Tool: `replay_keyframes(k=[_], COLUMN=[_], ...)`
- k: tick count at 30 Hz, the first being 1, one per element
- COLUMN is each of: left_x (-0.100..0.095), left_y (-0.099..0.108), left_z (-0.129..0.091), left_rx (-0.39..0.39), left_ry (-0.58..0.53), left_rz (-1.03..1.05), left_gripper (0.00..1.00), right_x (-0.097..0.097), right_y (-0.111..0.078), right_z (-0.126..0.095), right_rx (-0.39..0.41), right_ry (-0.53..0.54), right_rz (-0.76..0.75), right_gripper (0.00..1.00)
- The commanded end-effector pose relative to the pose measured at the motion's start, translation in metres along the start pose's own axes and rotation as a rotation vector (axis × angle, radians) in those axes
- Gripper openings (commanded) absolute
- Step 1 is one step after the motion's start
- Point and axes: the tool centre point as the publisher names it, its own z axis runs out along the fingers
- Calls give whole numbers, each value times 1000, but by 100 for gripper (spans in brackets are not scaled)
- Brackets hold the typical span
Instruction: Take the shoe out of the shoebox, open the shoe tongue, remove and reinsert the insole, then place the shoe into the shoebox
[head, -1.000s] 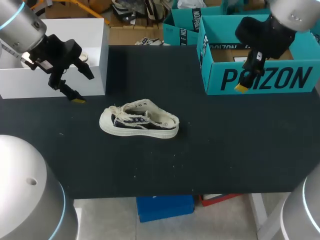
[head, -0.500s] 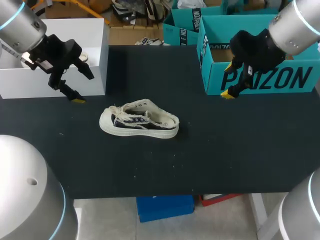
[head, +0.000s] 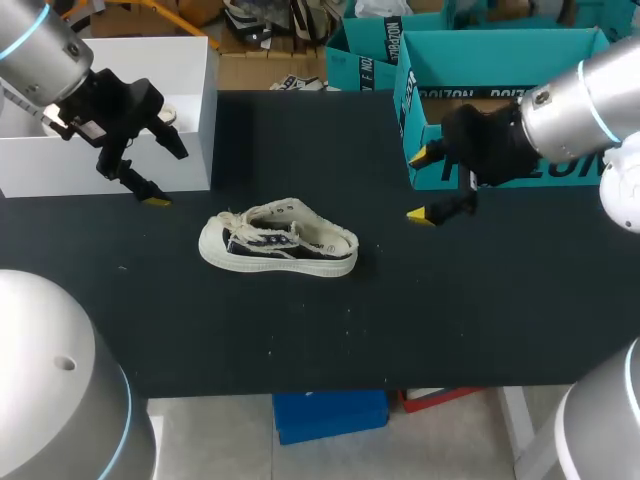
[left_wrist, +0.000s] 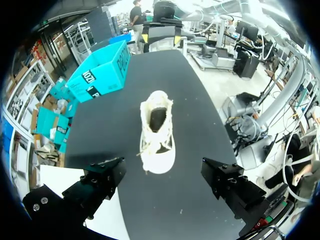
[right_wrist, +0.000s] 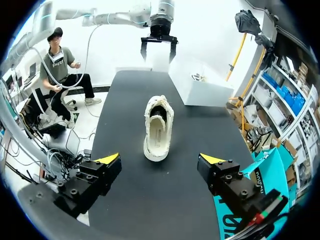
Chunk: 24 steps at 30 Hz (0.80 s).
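A cream low-top shoe (head: 280, 242) with dark side panels and loose laces rests on the black table (head: 450, 300), toe toward my left. The teal shoebox (head: 500, 38) stands open at the back right. My right gripper (head: 420, 187) hangs open just in front of the box's left corner, to the right of the shoe's heel. From the right wrist, the shoe (right_wrist: 159, 127) lies ahead of the open right gripper (right_wrist: 160, 160). My left gripper (head: 160, 170) is open by the white box, up and left of the toe. The left wrist view has the shoe (left_wrist: 157, 132) ahead of that gripper (left_wrist: 165, 182).
A white open box (head: 110, 60) stands at the back left corner, right behind my left gripper. A second teal box (head: 365, 45) sits behind the table's far edge. The shoebox (left_wrist: 102, 72) also shows in the left wrist view, beyond the shoe.
My right arm has swung left and down from over the teal shoebox to in front of it, closer to the shoe. The left arm and the shoe have not moved.
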Motion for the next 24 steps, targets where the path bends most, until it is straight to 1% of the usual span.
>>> replay_keyframes(k=[1,12,14,16,18,24], left_x=[0,0,0,0,0,0], left_y=[1,1,1,1,1,1], left_z=[1,1,1,1,1,1], left_rx=[0,0,0,0,0,0], left_ry=[-4,-4,-4,-4,-4,-4], left_rz=[2,2,2,2,2,2], left_gripper=[100,100,100,100,100,100], right_x=[-8,-8,-9,-10,-12,-12], right_y=[-3,-3,-2,-1,-1,-3], right_z=[11,11,20,31,43,77], right_rx=[-106,-106,-148,-166,-200,-244], right_ry=[9,9,12,12,15,24], right_rz=[0,0,-5,-12,-15,-28], right_gripper=[100,100,100,100,100,100])
